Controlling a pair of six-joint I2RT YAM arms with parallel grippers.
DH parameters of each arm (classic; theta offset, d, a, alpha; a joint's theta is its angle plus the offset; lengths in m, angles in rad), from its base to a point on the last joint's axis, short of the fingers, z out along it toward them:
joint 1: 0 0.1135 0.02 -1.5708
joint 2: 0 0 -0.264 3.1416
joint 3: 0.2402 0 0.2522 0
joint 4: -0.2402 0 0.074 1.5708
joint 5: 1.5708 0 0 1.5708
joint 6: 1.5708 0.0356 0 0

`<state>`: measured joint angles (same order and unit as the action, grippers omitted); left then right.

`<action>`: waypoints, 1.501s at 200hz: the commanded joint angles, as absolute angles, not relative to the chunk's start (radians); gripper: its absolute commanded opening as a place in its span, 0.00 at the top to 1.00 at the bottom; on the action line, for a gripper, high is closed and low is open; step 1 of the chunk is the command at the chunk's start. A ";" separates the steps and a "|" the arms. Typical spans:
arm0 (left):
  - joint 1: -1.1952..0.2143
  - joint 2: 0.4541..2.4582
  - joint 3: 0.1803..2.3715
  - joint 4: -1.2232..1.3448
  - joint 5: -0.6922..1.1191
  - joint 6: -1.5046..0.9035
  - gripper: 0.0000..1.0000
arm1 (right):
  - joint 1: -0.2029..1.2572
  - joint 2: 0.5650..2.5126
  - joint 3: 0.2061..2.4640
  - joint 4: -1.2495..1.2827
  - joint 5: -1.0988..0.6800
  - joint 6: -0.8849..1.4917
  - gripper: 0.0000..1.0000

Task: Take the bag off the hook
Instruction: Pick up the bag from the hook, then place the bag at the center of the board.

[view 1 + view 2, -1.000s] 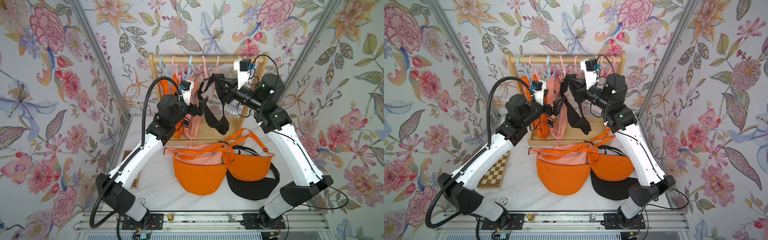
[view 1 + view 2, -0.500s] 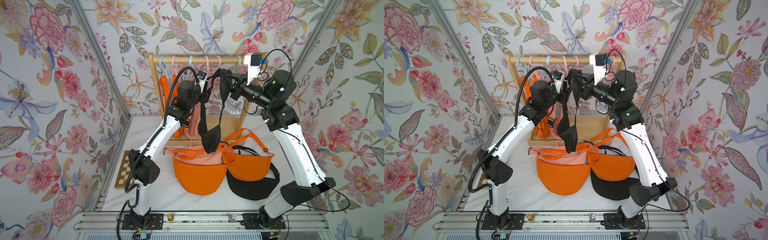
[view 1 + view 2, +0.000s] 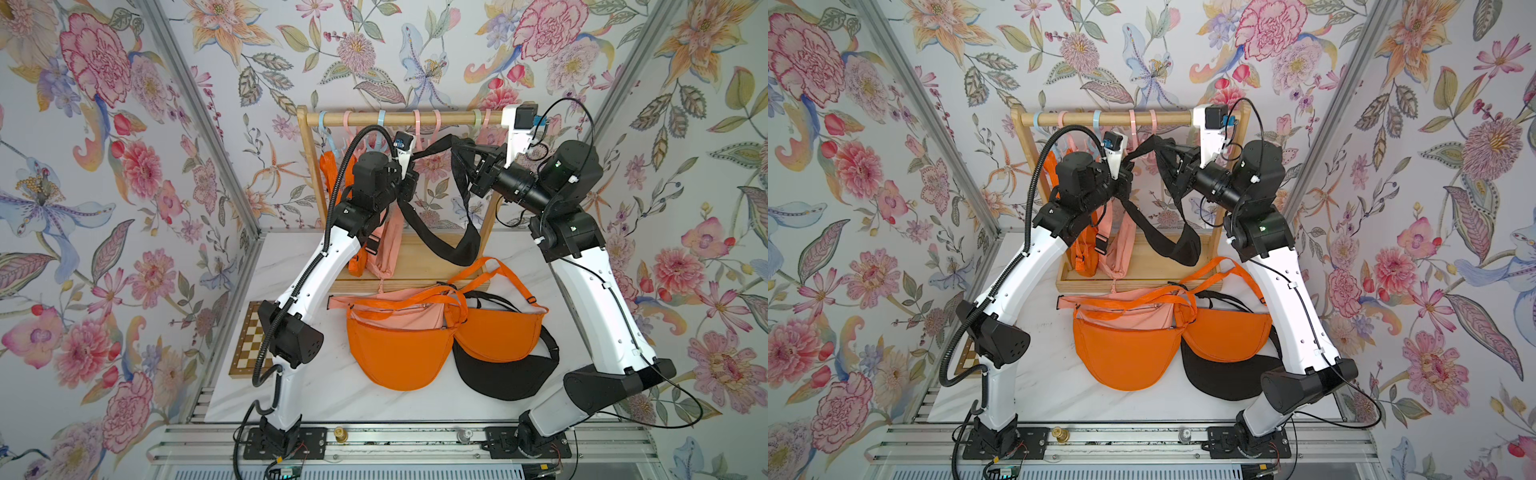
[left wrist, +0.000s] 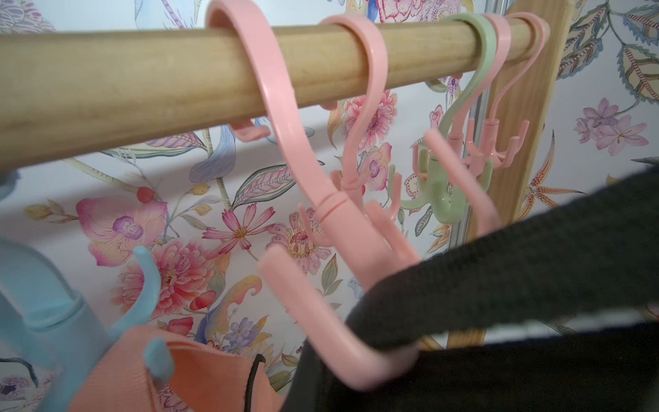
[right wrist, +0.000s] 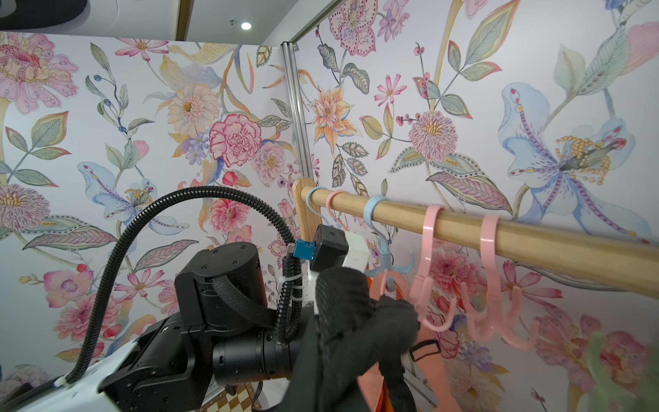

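The black bag (image 3: 457, 249) (image 3: 1177, 249) hangs in front of the wooden rail (image 3: 415, 118), its strap stretched between my two grippers. My left gripper (image 3: 408, 185) (image 3: 1127, 176) is shut on the strap's left part. My right gripper (image 3: 467, 166) (image 3: 1177, 162) is shut on bunched black fabric (image 5: 356, 321). In the left wrist view the black strap (image 4: 517, 257) lies against a prong of the blurred pink hook (image 4: 321, 303); I cannot tell whether it is still caught. Black fabric hides both sets of jaws in the wrist views.
An orange bag (image 3: 357, 257) and a peach bag (image 3: 388, 245) hang at the rack's left. On the table lie two orange bags (image 3: 399, 353) (image 3: 498, 336), a peach one (image 3: 399, 311) and a black one (image 3: 507, 378). A chessboard (image 3: 249, 345) sits front left.
My left arm moved sideways to the strap and its gripper went from open to shut on it. The black bag's body swung right and up. The right gripper stayed shut.
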<state>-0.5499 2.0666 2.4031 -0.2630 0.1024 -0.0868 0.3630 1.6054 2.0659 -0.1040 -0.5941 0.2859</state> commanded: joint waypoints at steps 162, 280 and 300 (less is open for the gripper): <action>-0.504 1.999 2.513 -0.279 0.014 -0.074 0.90 | 0.405 2.048 2.586 -0.004 -0.611 0.437 1.00; -0.505 1.377 1.859 -0.196 -0.078 -0.141 0.90 | 0.569 1.491 1.939 0.002 -0.467 0.253 1.00; -0.504 1.268 1.761 -0.198 -0.112 -0.160 0.89 | 0.627 1.441 1.868 -0.020 -0.437 0.232 1.00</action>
